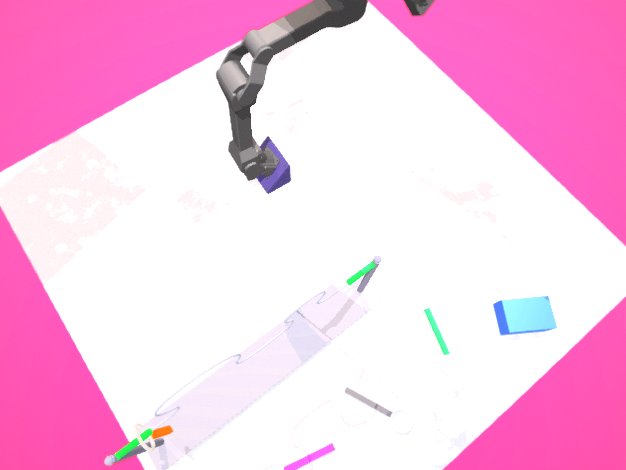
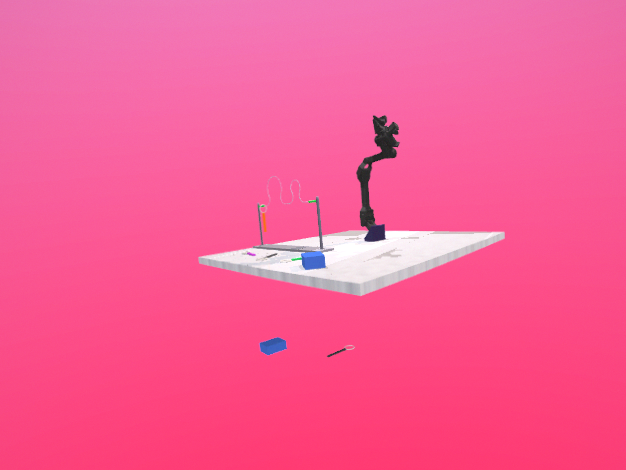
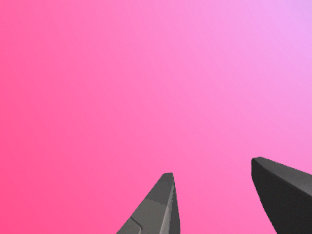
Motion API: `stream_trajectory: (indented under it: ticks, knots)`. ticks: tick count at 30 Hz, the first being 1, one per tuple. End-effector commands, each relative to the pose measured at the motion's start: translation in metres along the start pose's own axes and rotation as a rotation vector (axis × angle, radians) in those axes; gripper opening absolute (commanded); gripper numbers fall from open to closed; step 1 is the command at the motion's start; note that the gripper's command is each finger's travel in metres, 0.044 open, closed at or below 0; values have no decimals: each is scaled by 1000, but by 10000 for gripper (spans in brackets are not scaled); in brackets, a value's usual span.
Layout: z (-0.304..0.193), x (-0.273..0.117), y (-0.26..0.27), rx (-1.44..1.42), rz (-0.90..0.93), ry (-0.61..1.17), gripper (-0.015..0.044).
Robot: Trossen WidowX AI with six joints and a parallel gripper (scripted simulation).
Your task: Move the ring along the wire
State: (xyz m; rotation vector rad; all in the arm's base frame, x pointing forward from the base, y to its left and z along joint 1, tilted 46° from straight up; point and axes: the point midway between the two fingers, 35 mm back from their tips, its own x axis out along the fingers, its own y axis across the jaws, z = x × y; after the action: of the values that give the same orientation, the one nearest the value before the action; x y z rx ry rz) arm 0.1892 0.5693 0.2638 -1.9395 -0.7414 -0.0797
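Observation:
The pale ring (image 1: 137, 432) (image 2: 263, 212) hangs around the green wire part (image 1: 126, 449) (image 2: 261, 205) beside the left post (image 2: 260, 227). Its orange handle (image 1: 162, 432) (image 2: 264, 222) hangs down. The thin grey wire (image 2: 286, 203) runs in bends to the other green part (image 1: 361, 273) (image 2: 312, 201) at the right post (image 1: 367, 278) (image 2: 319, 222). My gripper (image 3: 212, 166) is partly open and empty, with only pink background between its fingers. It is high up, far from the ring. The top view cuts off most of it.
On the table lie a blue box (image 1: 529, 314) (image 2: 313, 261), a green stick (image 1: 436, 331) (image 2: 296, 259), a grey stick (image 1: 368, 402) and a magenta stick (image 1: 316, 454). They are on the side of the wire frame away from the arm's purple base (image 1: 281, 177) (image 2: 375, 233).

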Motion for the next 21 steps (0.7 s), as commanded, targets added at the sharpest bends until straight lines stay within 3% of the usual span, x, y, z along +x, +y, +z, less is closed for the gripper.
stream_trajectory:
  ticks: [1,21]
  knots:
    - [-31,29,5,50,-7,22,160]
    - [-196,130,38,271,-34,116,160]
